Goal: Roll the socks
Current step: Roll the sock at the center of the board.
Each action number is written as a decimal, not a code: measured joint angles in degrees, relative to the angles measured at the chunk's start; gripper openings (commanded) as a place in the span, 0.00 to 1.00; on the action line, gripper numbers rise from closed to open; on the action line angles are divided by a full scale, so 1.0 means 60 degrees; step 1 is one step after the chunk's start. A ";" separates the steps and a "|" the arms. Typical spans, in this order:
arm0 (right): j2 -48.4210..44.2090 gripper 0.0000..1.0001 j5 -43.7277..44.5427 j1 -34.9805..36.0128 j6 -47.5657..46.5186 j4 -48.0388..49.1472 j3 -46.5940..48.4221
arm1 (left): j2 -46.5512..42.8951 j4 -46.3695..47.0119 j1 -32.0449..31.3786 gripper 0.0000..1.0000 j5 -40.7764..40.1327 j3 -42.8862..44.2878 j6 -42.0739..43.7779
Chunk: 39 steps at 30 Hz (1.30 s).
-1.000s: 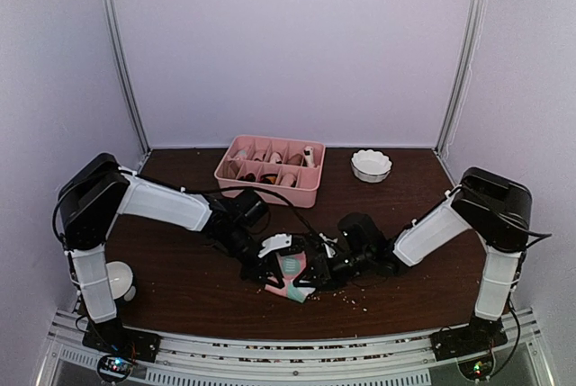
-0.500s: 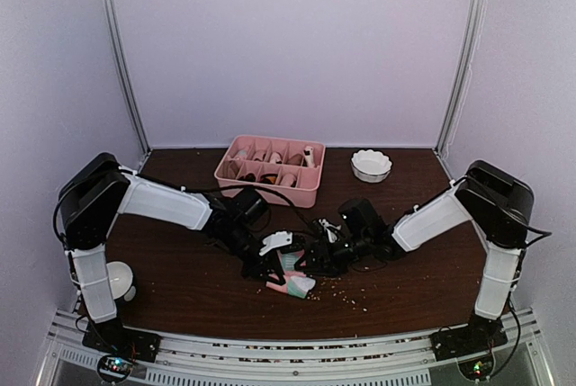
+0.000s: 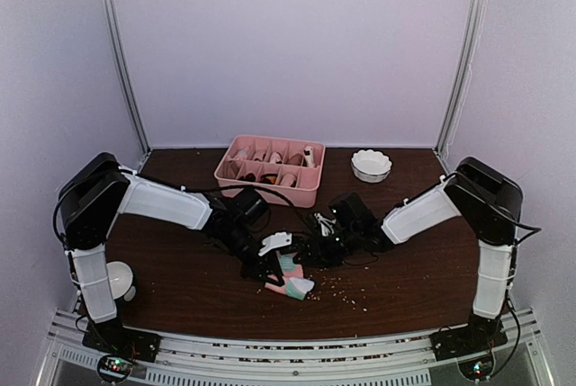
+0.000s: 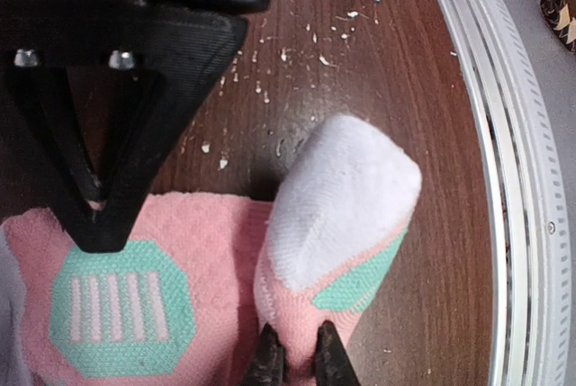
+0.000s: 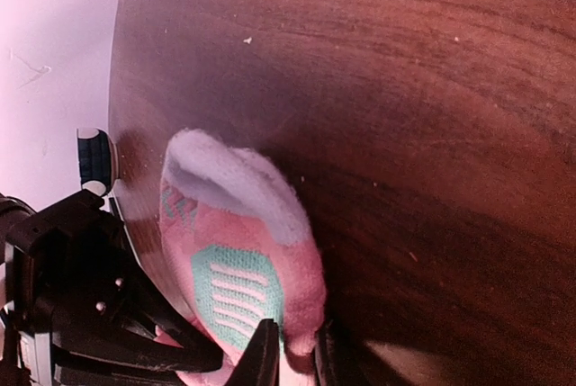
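Pink sock (image 3: 290,278) sits bunched on the table (image 3: 180,291), near the front edge, right between the 2 arms and well in front of the tray (image 3: 270,191). We see the left gripper (image 4: 292,361) pinched almost fully together, a fold of pink fabric caught between its tips just below the white toe (image 4: 346,184). That toe end humps up over the rest of the sock. The right gripper (image 5: 290,352) is at the other side, jaws close together too, nipping the sock's edge beside the teal patch (image 5: 236,291) with its white stripes. So we have 2 grips on 1 sock, the grippers nearly tip to tip. Crumbs (image 4: 270,89) dot the wood beyond it. A white bowl (image 3: 371,166) sits far back, right of the tray.
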 measured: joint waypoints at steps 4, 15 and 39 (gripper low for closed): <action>-0.0299 0.11 0.0503 0.0025 -0.0186 -0.0579 0.0000 | 0.0018 -0.0091 0.0000 0.00 0.0004 0.0051 0.0036; -0.1290 0.05 0.0900 0.0080 -0.0415 -0.1177 0.0714 | 0.0073 -0.0342 0.0004 0.00 0.0095 0.0142 0.0131; 0.0481 0.00 0.0984 0.0262 -0.0284 0.0823 0.0277 | 0.0047 -0.1133 0.0091 0.00 0.0361 0.0120 0.0164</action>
